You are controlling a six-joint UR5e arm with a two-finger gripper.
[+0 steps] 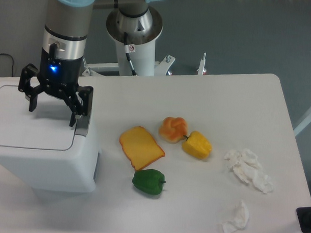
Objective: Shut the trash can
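White plastic bin, the large boxy trash can (42, 153), sits at the left edge of the bench (207, 98). We read its flat hinged lid (30, 125) as lying flush on the body, so closing looks essentially done; what remains, we judge, is lifting the arm away. Corners are rounded; a grey rectangular latch tab (82, 126) shows at the lid's right edge. The black two-finger gripper (52, 109) hovers above the lid, jaws spread wide, grasping nothing.
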